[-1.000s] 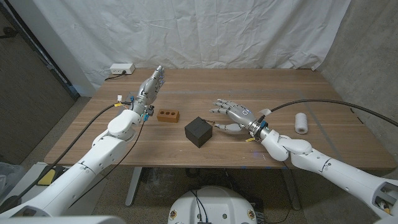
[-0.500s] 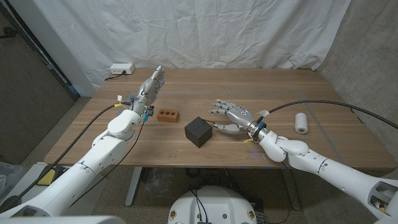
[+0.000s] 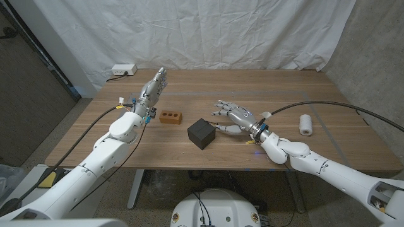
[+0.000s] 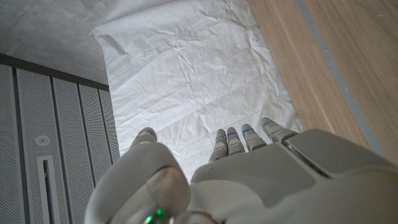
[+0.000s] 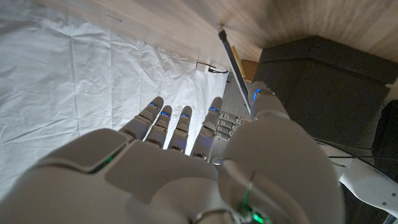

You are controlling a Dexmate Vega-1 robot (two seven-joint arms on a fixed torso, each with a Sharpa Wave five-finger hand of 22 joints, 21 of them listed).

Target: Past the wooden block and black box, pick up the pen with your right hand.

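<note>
Our right hand [image 3: 235, 117], fingers spread and holding nothing, hovers at the three o'clock side of the black box [image 3: 201, 133]. The pen [image 5: 235, 70] leans against the box just beyond its fingertips. We judge this the reach step; next, lower and pinch.

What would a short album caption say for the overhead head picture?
Right hand hovers open beside the black box, near the pen; left hand raised behind the wooden block.
</note>
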